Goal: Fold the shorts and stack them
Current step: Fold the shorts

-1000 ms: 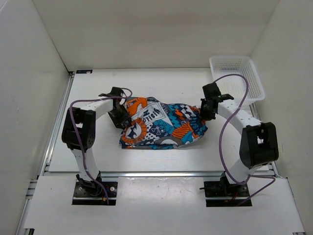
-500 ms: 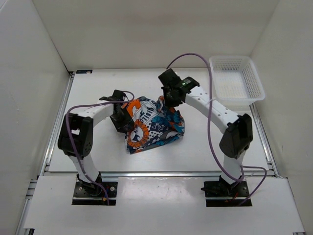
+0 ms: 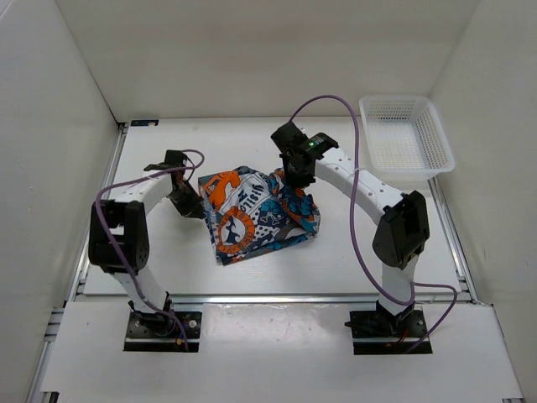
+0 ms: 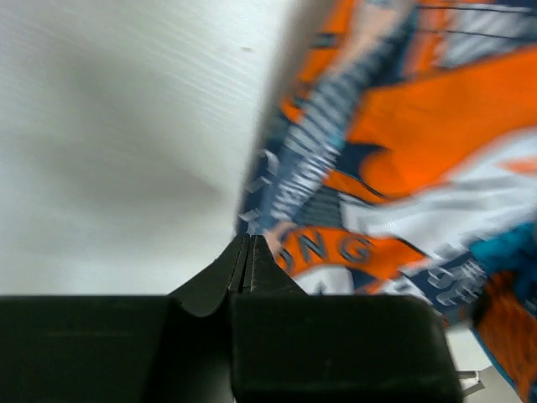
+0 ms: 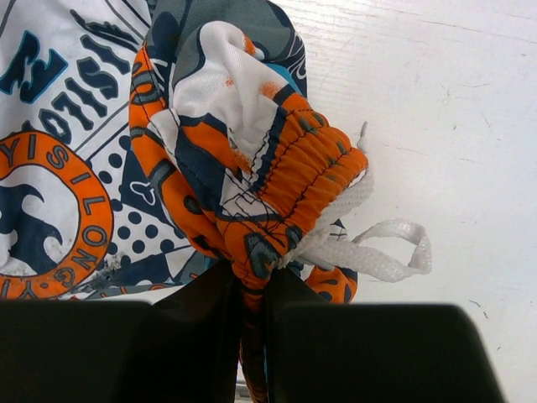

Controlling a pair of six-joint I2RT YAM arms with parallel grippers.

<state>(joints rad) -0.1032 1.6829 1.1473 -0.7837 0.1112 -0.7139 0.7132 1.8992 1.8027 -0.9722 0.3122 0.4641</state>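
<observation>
The shorts (image 3: 252, 214), printed in orange, blue, white and black, lie folded over in the middle of the table. My right gripper (image 3: 294, 174) is over their far right edge, shut on the orange elastic waistband (image 5: 289, 180), with the white drawstring (image 5: 377, 248) hanging loose beside it. My left gripper (image 3: 186, 201) sits just left of the shorts, shut with nothing between its fingers (image 4: 247, 256). The left wrist view shows the blurred fabric edge (image 4: 403, 168) right ahead of the closed tips.
A white plastic mesh basket (image 3: 405, 134) stands at the back right corner. White walls close in the table on three sides, and a metal rail (image 3: 277, 296) runs along the near edge.
My right gripper carried the waistband leftward over the shorts, folding them into a smaller bundle. My left gripper shut and drew back to the left.
</observation>
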